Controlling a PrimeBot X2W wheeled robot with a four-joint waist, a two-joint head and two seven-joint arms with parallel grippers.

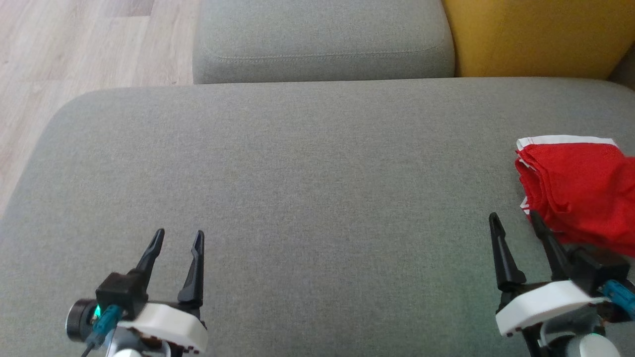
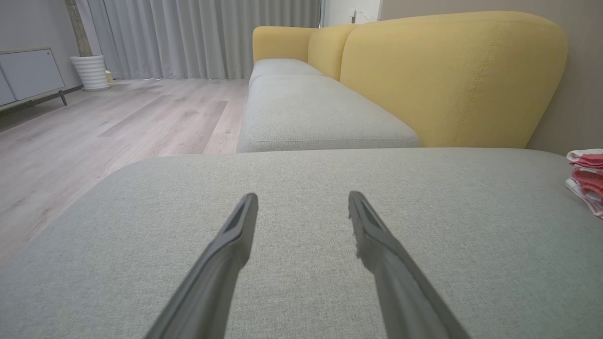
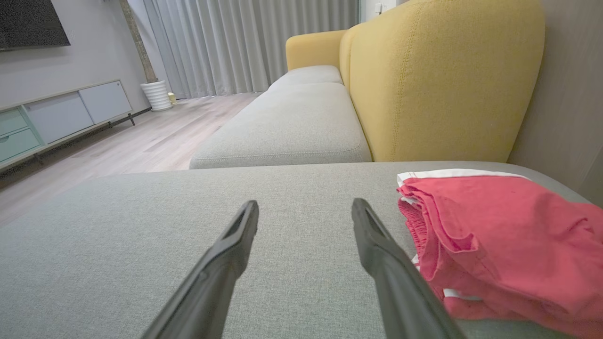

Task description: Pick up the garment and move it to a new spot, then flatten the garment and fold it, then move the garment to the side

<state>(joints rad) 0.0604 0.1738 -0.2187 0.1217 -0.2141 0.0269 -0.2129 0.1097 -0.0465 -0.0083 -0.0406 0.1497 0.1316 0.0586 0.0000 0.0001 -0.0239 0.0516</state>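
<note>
The wooden floor (image 1: 74, 44) lies far to the left of the grey sofa cushion (image 1: 317, 173). The left tool (image 1: 179, 232) hovers low over bare cushion, its fingers spread wide and holding nothing. The red garment (image 1: 580, 188) lies well off to its right. The right tool (image 1: 513, 215) is likewise spread and empty. The garment, white-trimmed and lying in loose layers, sits just beside its right finger and runs on toward the cushion's right edge. Whether that finger touches the cloth, I cannot tell. I judge three risks from here:
- A pinch may catch only the top layer, so the bundle unfurls or drags.
- Cloth this near the edge may slide off if nudged.
- The right finger may snag a fold when it moves.
</note>
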